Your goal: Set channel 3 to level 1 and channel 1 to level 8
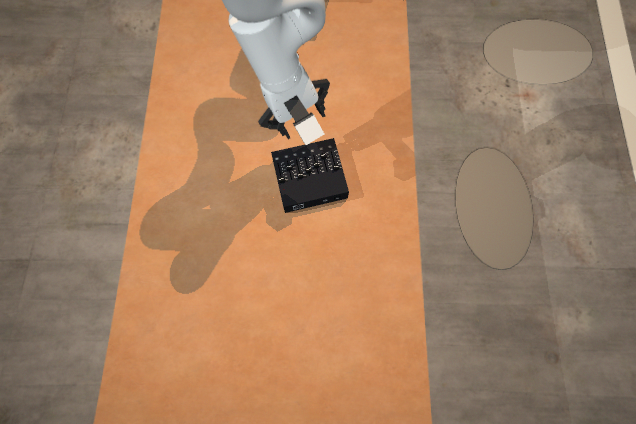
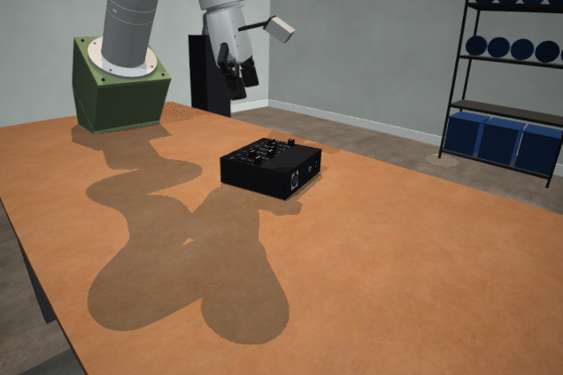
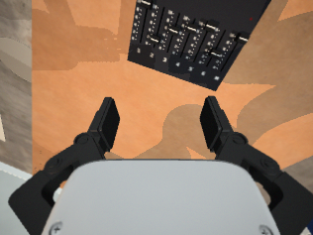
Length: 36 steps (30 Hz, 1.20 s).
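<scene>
My arm stands on a green angled block (image 2: 119,88) at one end of a long orange wooden table (image 2: 364,248); broad brown shadows of the arm spread across the table top; around it lies a grey, stained floor (image 1: 514,331) with two pale oval patches; behind are plain grey walls, a tall dark cabinet (image 2: 204,74) and a black metal shelf rack (image 2: 509,61) carrying dark blue balls on its upper shelves and blue boxes on its lowest.

The small black box-shaped lighting desk (image 1: 310,174) sits flat on the table near the middle of its width, a row of faders (image 3: 190,36) on its top face.

My black two-fingered pincer (image 3: 160,123) hangs high above the table, just beside the desk's fader end, apart from it; its fingers are spread fully wide with nothing between them.

In the wrist view the desk's far part is cut off by the upper edge; the scale marks and cap lines are too small to read, so I cannot tell any fader's level; the desk's feet are hidden beneath it.
</scene>
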Tool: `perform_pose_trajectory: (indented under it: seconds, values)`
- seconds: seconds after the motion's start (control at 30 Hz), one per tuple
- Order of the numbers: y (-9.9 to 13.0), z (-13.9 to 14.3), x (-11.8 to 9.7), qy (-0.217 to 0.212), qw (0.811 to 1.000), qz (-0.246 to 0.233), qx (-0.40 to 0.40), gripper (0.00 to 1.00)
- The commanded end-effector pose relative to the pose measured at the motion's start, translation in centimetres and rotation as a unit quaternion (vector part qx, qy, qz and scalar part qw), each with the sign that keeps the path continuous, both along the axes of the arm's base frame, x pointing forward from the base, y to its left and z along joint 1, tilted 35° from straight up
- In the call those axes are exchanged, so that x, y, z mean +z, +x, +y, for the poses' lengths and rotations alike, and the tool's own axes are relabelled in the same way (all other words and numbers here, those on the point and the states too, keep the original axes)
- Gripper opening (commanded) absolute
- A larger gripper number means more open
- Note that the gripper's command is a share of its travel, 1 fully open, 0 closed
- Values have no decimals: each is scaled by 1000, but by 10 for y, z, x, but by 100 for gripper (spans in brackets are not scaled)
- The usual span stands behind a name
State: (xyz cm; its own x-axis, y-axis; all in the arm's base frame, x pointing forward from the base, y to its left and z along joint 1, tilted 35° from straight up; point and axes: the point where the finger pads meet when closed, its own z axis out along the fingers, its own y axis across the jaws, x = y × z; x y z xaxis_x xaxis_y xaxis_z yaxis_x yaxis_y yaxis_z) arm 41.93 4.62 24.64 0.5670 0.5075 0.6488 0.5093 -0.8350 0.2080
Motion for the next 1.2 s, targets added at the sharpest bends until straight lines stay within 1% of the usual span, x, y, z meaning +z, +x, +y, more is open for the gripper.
perform_pose_trajectory:
  seconds: [0.0,0.07,1.17]
  values:
    - [-4,-13,-1,35,990,-66,-117,100]
    - [-4,-13,-1,45,984,-83,-148,100]
    - [-4,-13,-1,45,984,-83,-148,100]
